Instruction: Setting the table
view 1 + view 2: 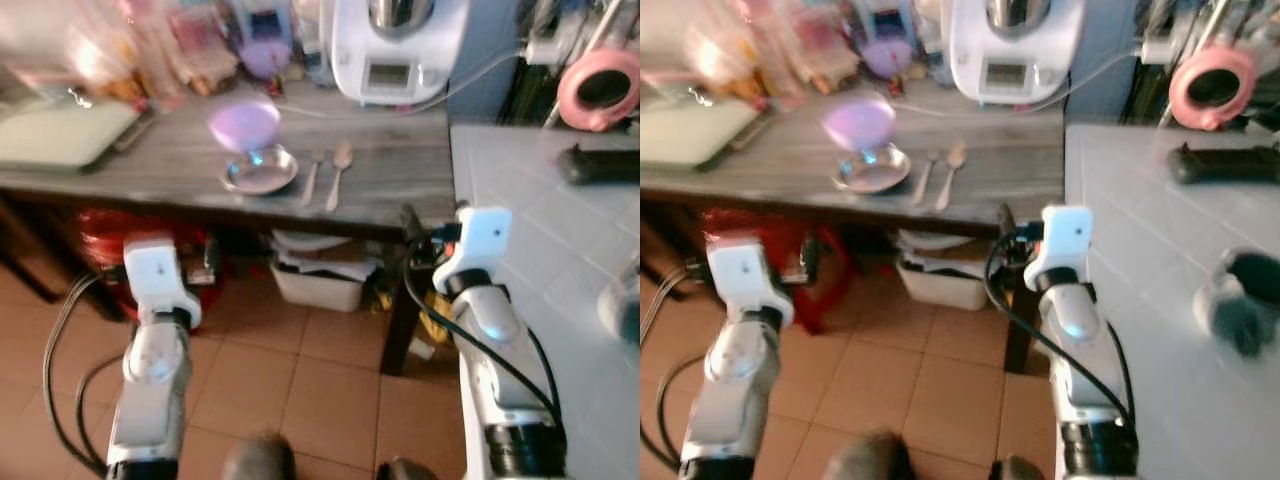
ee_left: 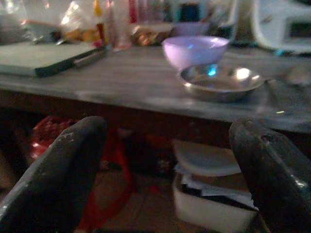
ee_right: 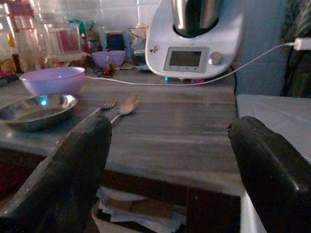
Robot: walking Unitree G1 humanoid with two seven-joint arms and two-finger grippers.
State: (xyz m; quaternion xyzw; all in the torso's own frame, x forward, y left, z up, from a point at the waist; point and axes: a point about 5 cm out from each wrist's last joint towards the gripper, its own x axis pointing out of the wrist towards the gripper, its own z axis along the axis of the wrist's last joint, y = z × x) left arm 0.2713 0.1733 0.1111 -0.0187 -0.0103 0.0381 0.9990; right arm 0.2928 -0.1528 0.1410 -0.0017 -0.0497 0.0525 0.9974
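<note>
both claws, left claw [image 2: 165,179] and right claw [image 3: 170,170], gape empty, seemingly short of the fork [image 3: 108,103] and spoon [image 3: 125,105].

The jars and packets [image 1: 150,50] at the table's eleven o'clock corner are smeared past telling apart. The white kitchen machine [image 1: 398,45] is cut off by the top edge. A dark blurred object [image 1: 1240,305] sits at three o'clock on the white counter [image 1: 1160,300].

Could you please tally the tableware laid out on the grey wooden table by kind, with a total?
Purple bowl: 1
Metal plate: 1
Fork: 1
Spoon: 1
Total: 4 (a second purple bowl sits further back among the clutter and is not counted).
</note>
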